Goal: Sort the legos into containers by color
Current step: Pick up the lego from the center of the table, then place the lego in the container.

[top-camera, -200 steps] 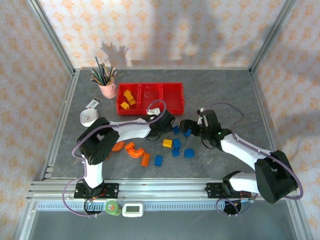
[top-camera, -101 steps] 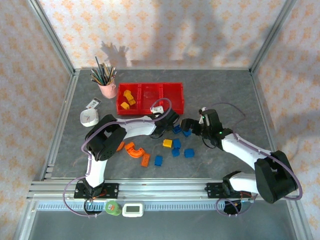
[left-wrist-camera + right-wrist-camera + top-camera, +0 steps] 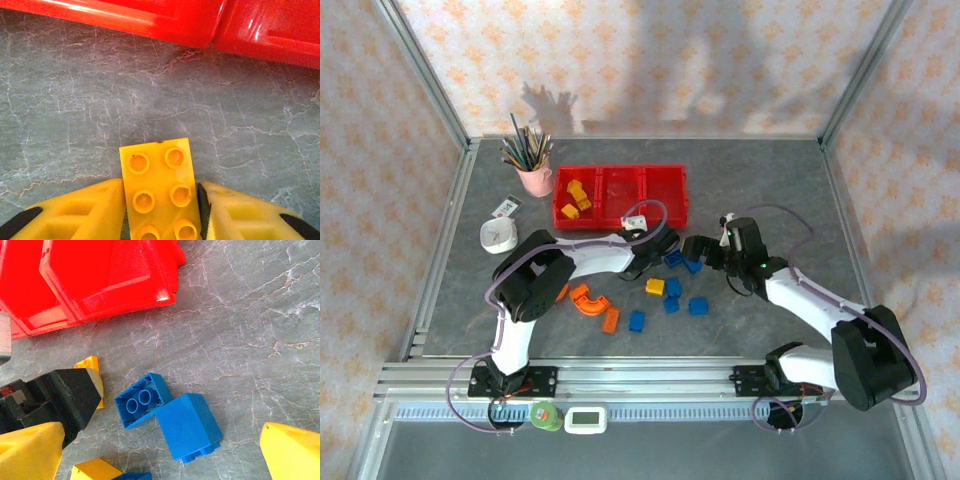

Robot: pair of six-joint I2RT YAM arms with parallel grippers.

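Grey marbled worktop (image 3: 760, 190), patterned wallpaper behind, and the red containers (image 3: 620, 197) sit in a row at upper centre of the top view. A few yellow-orange pieces (image 3: 575, 197) lie in the left-hand compartment.

All eyes on the left gripper (image 3: 160, 202). A second ago its jaws stood wide; now they've come in, and its fingers (image 3: 80, 212) are closing in on both sides of a yellow brick (image 3: 159, 185). The brick lies studs up on the worktop, just below the containers' front wall and near the seam between two bins. In the top view the left arm has its fingers in nearly the same spot, but its elbow has shifted right since the earlier frame.

Over to the right gripper (image 3: 697, 250): it has hardly budged. It's spread wide and hovers low over two blue bricks (image 3: 170, 417) that touch each other, right of the left gripper.

The other loose legos (image 3: 672, 305) lie where they were, with yellow and blue ones at centre frame. The orange arches (image 3: 588, 298) are still to the left of them, below the left arm. The pink cup (image 3: 533, 178) of pencils is unmoved at upper left, beside the containers.
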